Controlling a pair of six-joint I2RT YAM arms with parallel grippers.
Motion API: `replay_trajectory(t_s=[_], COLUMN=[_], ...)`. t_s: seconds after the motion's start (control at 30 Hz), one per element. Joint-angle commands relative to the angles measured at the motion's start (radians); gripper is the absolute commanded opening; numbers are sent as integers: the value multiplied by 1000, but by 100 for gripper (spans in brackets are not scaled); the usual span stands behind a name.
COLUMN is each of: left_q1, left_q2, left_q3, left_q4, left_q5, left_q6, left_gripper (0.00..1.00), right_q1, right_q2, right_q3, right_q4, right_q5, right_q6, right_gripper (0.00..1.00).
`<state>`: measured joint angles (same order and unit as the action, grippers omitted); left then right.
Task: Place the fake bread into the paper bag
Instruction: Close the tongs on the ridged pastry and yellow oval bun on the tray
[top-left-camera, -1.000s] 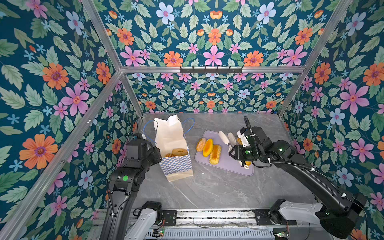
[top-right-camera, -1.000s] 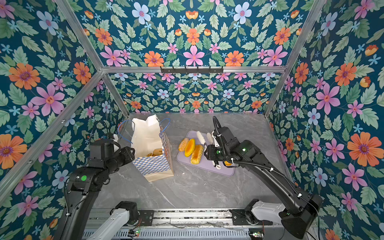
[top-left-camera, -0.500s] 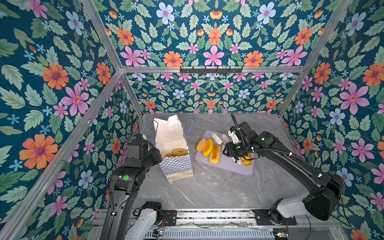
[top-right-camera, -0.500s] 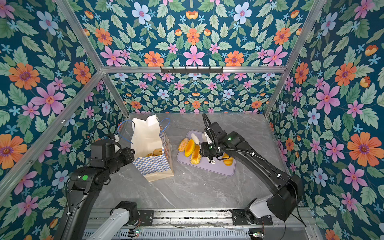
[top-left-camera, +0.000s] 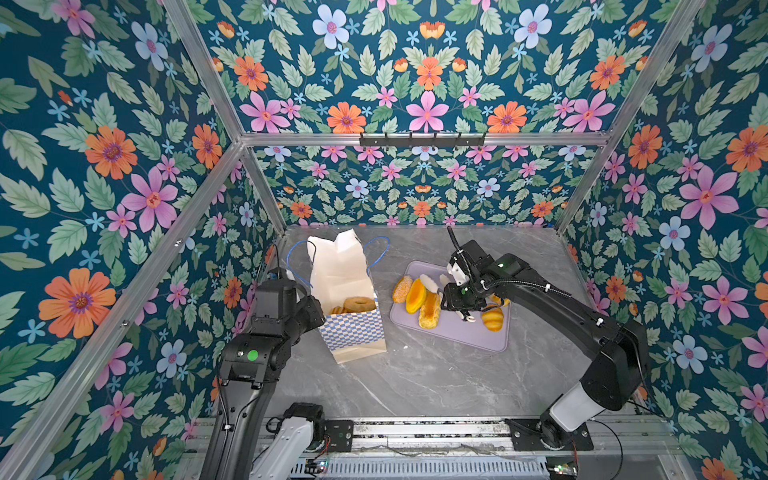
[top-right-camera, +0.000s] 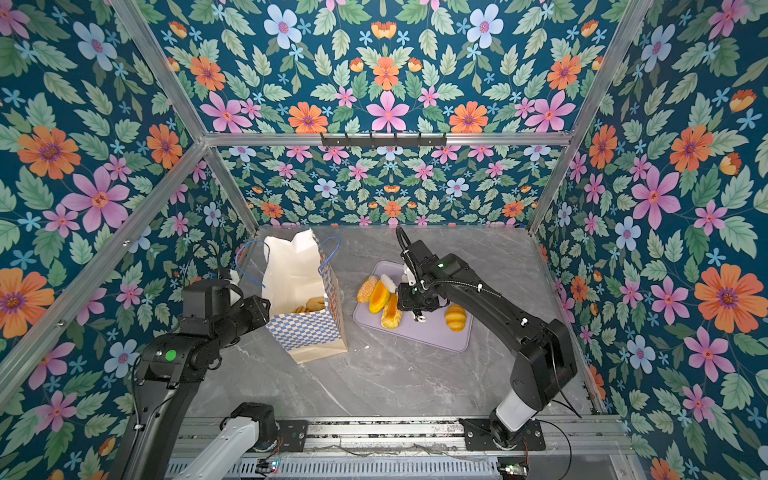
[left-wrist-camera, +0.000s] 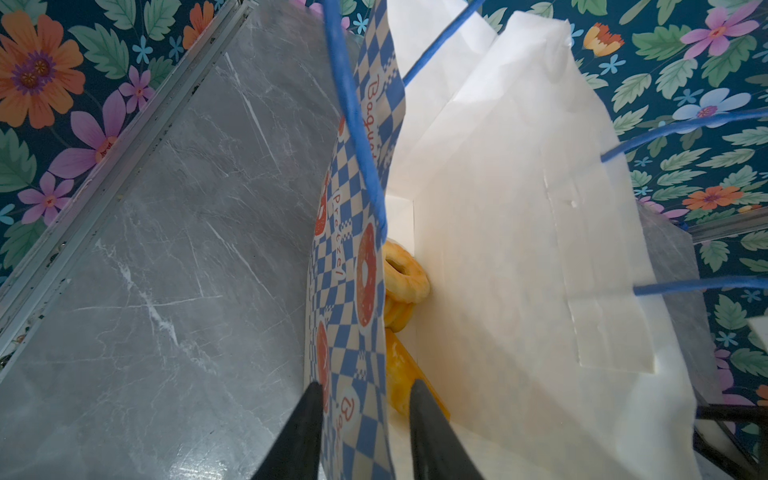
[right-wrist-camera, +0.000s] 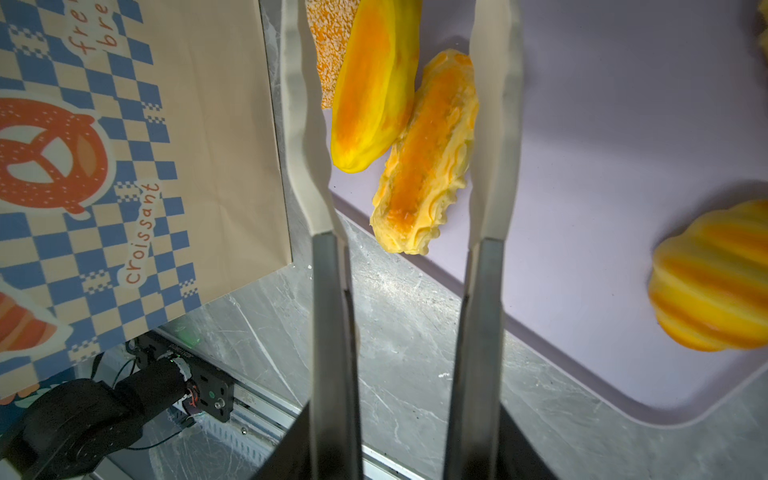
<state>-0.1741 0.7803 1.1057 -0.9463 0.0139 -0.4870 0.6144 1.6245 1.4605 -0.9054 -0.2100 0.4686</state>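
Fake bread (top-right-camera: 391, 313) sits in two places. A bagel ring (top-left-camera: 359, 304) and a few other pieces lie inside the paper bag (top-left-camera: 354, 332), which stands upright on the bench (top-left-camera: 415, 382). A ridged loaf (right-wrist-camera: 428, 153), smooth loaf (right-wrist-camera: 374, 91), seeded bun (top-left-camera: 402, 289) and striped roll (top-left-camera: 493, 319) lie on the lilac tray (top-left-camera: 457, 338) just beside it. The right gripper (top-left-camera: 459, 300) is clamped on tongs (right-wrist-camera: 328, 332); their white tips stand apart with the two loaves between them, pinching nothing. The left gripper (left-wrist-camera: 363, 386) is partly open, its jaws straddling the bag's checkered wall.
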Motion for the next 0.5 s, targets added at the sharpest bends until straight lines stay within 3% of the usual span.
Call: replay_trajectory(t_s=[0.0,0.47], left_q1=[1,0], left_q2=[2,7], left_q3=[0,-1], left_q4=[-1,6], left_q5=[2,4], left_q6=[7,6], left_gripper=[37,37], right_q1=[-4,-19], right_q2=[20,132], right_q3=[6,46], right_q4=[30,58], right_q5=[-35,-78], right_q6=[-11,-24], right_gripper=[48,48])
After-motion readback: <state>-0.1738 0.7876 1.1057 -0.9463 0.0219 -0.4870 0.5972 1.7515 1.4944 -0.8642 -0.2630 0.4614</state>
